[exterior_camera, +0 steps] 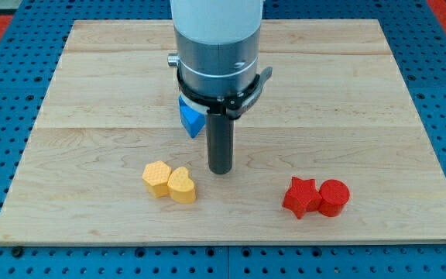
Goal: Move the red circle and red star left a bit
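Observation:
A red star (300,197) and a red circle (334,197) sit touching side by side near the board's bottom right, the star on the left. My tip (221,170) rests on the board well to the left of the red star and slightly higher in the view, just right of the yellow blocks. It touches no block.
Two yellow blocks, a hexagon-like one (157,178) and a heart (182,185), touch each other left of my tip. A blue block (191,118) lies partly hidden behind the arm's body. The wooden board (84,93) lies on a blue pegboard.

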`<state>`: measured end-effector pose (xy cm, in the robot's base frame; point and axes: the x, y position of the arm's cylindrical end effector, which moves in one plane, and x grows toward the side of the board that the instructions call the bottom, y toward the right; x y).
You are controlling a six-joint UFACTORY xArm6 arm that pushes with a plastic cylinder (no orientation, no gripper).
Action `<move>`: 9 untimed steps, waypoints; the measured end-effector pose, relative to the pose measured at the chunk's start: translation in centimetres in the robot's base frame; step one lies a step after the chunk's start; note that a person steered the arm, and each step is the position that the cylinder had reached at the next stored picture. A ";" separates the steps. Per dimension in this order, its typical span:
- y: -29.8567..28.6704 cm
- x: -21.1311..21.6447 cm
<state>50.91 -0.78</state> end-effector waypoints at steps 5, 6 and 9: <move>0.0 -2.0; 2.0 -1.9; 26.3 8.0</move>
<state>58.96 25.52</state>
